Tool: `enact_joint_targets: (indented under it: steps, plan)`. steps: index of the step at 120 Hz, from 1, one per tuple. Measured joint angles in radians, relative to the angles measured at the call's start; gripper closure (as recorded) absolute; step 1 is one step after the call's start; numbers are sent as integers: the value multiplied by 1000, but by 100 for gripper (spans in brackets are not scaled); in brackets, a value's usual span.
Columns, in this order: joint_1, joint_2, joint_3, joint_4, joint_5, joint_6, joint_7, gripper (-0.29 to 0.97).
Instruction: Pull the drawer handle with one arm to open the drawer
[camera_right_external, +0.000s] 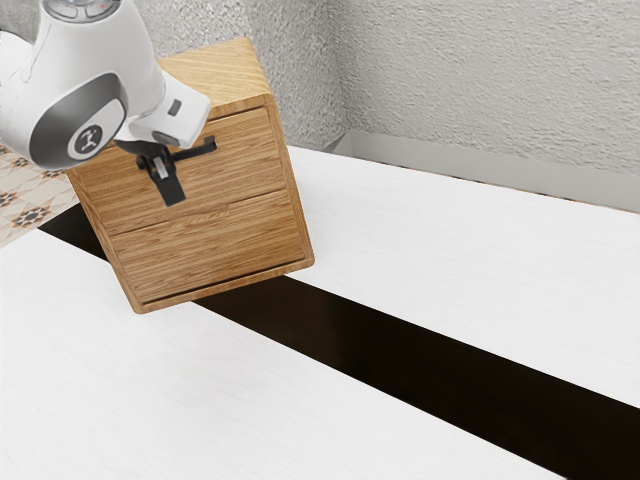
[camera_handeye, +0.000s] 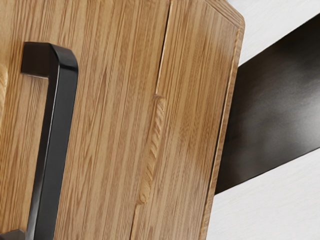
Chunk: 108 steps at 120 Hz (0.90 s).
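- Drawer handle (camera_right_external: 196, 150): black bar on the upper drawer (camera_right_external: 235, 165) of the wooden cabinet (camera_right_external: 222, 245), at ten o'clock in the exterior view;
- Gripper (camera_right_external: 167, 184): at the handle's eight o'clock end; grip state cannot be told;
- White table (camera_right_external: 450, 250): dark strip (camera_right_external: 420, 372) running toward four o'clock.

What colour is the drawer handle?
Black. The drawer handle shows best in the wrist view.

drawer (camera_right_external: 235, 160): light wood, streaky grain, matt | handle (camera_handeye: 50, 140): black, smooth, satin | surface (camera_right_external: 450, 260): white, matt | strip (camera_right_external: 420, 370): black, faint sheen | wall (camera_right_external: 480, 70): grey, rough plaster | arm (camera_right_external: 90, 70): white, glossy plastic
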Motion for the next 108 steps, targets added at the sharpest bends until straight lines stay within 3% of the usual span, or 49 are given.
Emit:
enact_joint_targets:
  steps: [49,108]
  plan:
    - [11,58,52,8,6,100,57,0]
    - [21,131,56,32,-7,151,93,0]
